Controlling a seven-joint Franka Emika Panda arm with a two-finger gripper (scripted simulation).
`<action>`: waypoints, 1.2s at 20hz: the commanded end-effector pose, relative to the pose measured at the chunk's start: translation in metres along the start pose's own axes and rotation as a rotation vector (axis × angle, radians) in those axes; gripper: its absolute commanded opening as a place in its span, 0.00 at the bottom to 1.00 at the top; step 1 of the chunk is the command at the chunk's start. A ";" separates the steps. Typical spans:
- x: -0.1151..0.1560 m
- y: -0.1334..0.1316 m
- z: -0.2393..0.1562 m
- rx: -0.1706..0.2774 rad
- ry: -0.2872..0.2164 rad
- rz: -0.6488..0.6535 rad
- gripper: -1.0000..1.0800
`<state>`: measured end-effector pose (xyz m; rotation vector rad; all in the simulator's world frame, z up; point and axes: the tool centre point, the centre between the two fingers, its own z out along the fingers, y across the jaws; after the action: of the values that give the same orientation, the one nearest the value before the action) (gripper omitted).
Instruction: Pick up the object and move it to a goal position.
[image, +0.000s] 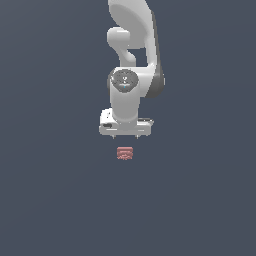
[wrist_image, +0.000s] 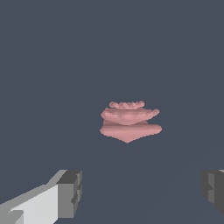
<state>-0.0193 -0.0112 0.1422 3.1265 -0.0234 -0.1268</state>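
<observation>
Arm (image: 131, 60) hangs over plain dark ground (image: 50, 200) — gripper (wrist_image: 140, 192) released, its fingers (wrist_image: 70, 194) spread wide and holding nothing. Lower down, apart from them, lies the red-pink block (image: 124, 153) — untouched.

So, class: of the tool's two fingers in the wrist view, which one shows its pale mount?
The finger with the white mount beside it; the other finger shows only its dark pad at the picture's edge.

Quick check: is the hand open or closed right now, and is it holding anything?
Hand: open, fingers spread wide and holding nothing. The red-pink block lies apart from them on the floor, not between the fingertips.
</observation>
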 end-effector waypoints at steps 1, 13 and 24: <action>0.000 0.000 0.000 0.000 0.000 0.000 0.96; -0.005 -0.004 -0.006 0.028 -0.018 0.014 0.96; -0.003 -0.004 -0.003 0.028 -0.014 0.101 0.96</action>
<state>-0.0223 -0.0067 0.1461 3.1462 -0.1535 -0.1497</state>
